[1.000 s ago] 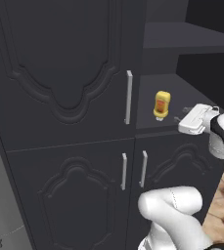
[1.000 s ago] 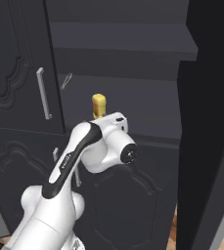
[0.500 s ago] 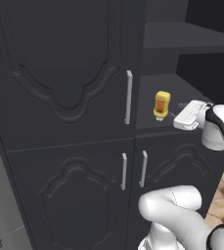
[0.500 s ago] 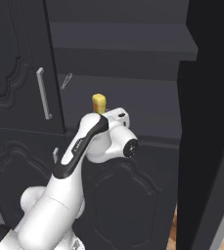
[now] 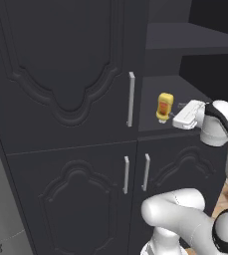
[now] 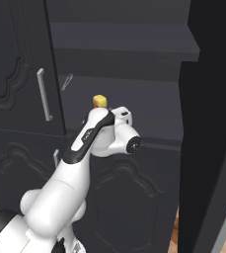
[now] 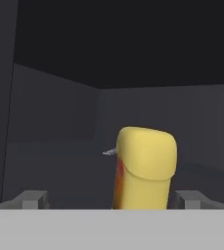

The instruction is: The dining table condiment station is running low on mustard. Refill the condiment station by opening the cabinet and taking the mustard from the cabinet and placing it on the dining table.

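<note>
1. Gripper (image 7: 111, 199): the two fingers are spread wide, one tip at the lower left and one at the lower right of the hand view; they stand on either side of the bottle without visibly touching it.
2. Mustard (image 5: 164, 106): a small yellow squeeze bottle with an orange-red label, standing upright on the open shelf. In the hand view it lies straight ahead, between the spread fingers (image 7: 32, 199), its rounded cap filling the centre.
3. Arm: in the left base view the white hand reaches from the right towards the bottle and ends just beside it; in the right base view the arm's wrist covers most of the bottle, so that only the yellow cap shows above it.
4. Cabinet (image 5: 65, 89): charcoal-black, with raised curved panels. The upper left door is closed, with a slim silver bar handle (image 5: 131, 99) at its right edge, just left of the bottle's shelf.
5. Open door (image 6: 210, 123): it stands at the right of the right base view, nearer than the shelf.
6. Lower doors (image 5: 75, 199): both closed, each with a short vertical handle.
</note>
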Motion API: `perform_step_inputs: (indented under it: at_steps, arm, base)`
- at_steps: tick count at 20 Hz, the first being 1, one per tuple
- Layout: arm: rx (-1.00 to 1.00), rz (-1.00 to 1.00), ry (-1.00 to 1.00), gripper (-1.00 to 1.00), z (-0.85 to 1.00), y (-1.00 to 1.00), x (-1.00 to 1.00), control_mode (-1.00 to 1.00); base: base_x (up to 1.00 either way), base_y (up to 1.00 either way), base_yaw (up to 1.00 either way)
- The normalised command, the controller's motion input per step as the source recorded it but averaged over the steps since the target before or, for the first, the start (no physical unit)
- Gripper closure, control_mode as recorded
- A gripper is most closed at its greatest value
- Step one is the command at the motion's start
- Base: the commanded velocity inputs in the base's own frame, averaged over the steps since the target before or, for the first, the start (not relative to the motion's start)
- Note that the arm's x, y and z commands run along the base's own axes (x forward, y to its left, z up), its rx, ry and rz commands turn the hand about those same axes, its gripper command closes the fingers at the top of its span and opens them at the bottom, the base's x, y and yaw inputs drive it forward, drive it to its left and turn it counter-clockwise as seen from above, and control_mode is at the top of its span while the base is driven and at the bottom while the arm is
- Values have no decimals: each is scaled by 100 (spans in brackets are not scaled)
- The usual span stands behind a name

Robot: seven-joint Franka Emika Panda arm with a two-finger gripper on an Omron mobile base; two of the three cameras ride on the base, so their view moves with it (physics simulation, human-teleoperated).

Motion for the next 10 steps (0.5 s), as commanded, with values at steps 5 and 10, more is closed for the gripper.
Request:
perform_step_inputs:
  at_steps: [5,10]
  arm:
    - [0,0,0,-100,-4,-3,20,-100]
    - [0,0,0,-100,-6,-2,19,-100]
  base:
    - [0,0,0]
    - [0,0,0]
